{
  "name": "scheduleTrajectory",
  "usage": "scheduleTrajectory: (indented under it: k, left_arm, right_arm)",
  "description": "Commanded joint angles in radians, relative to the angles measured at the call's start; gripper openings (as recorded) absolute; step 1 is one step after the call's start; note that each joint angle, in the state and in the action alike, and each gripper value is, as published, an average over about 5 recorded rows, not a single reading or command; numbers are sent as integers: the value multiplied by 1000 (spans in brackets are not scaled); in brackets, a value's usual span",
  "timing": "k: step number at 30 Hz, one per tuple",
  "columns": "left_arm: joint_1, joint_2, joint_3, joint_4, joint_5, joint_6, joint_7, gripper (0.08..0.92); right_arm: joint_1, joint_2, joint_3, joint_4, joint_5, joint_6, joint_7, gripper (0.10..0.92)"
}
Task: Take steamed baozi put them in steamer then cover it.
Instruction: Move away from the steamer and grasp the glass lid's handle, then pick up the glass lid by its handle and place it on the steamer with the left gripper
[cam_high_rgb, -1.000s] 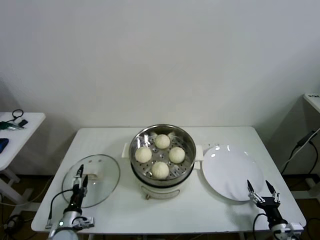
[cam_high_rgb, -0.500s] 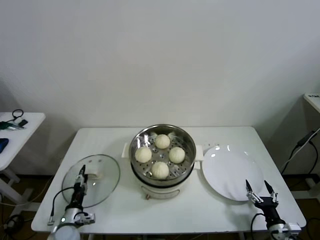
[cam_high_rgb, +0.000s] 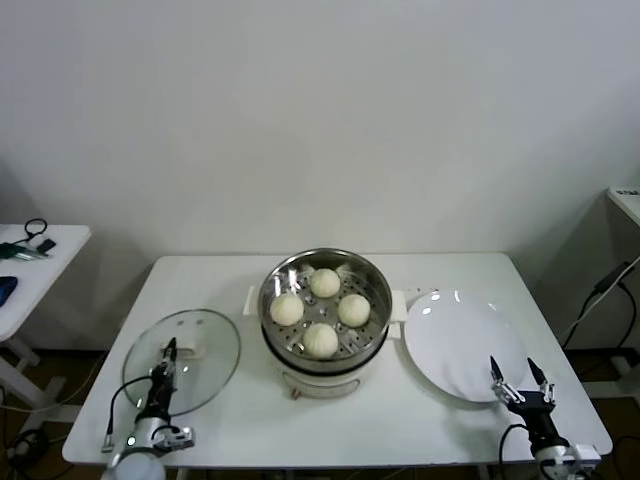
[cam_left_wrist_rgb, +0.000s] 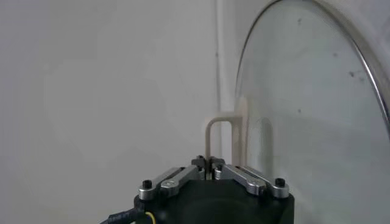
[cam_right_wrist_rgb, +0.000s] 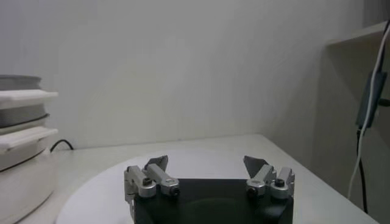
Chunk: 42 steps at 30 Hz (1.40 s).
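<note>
Several pale baozi (cam_high_rgb: 321, 339) lie on the perforated tray inside the steel steamer (cam_high_rgb: 371, 281) at the table's middle. The glass cover (cam_high_rgb: 205, 385) rests on the table left of it. My left gripper (cam_high_rgb: 169, 352) is shut on the cover's cream handle (cam_high_rgb: 191, 351). In the left wrist view the jaws (cam_left_wrist_rgb: 209, 163) pinch one leg of the handle (cam_left_wrist_rgb: 220, 120), with the cover's glass (cam_left_wrist_rgb: 304, 122) beside them. My right gripper (cam_high_rgb: 517, 373) stands open near the table's front right, at the plate's near edge, nothing between its fingers (cam_right_wrist_rgb: 207, 167).
A flat white plate (cam_high_rgb: 460, 340) lies right of the steamer and shows under my right gripper as a white plate (cam_right_wrist_rgb: 103, 189); the steamer's white base (cam_right_wrist_rgb: 21, 152) is beyond it. A small side table (cam_high_rgb: 35, 265) with cables stands far left.
My left gripper has closed on the cover's handle, having been open a second ago. The cover has barely moved. My right gripper has drifted slightly and stays open.
</note>
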Motion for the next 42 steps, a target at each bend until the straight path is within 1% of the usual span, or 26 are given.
scheduleTrajectory:
  k: [1,8,12,16,22,25,28,31,34,36,39,42]
  left_arm:
    - [-12,4,4,21,12,7,4,133]
    - [-2,-2,1,-10,-12,-2,-7,133]
    - [25,12,-4,-105,-89,7,23,133]
    - [70,55,-9,-265,-209,53,116,133]
    - [108,158,-32,-510,-380,188,281,133]
    - [111,194,-38,-616,-410,259,346,133]
    - [110,217,-20,-704,-388,325,389,133]
    - [100,229,53,-784,-332,398,421,133]
    - [70,232,171,-848,-258,484,457,133]
    - [41,221,250,-869,-191,531,481,133]
    - [-1,179,368,-875,-80,575,523,133]
    - [-34,113,481,-869,23,604,574,133]
  right_arm:
    - [-5,3,5,12,-30,-25,18,823]
    - [-14,5,12,36,-87,-58,47,823]
    - [-5,16,16,41,-134,-72,77,823]
    - [5,27,14,43,-160,-79,102,823]
    - [19,26,6,46,-168,-87,105,823]
    - [23,22,-1,49,-171,-94,102,823]
    - [26,16,-10,51,-173,-96,101,823]
    - [32,12,-21,47,-172,-95,100,823]
    - [41,10,-30,41,-171,-93,98,823]
    - [44,7,-35,38,-169,-92,96,823]
    - [44,1,-40,35,-165,-89,92,823]
    - [42,-11,-46,28,-156,-81,89,823]
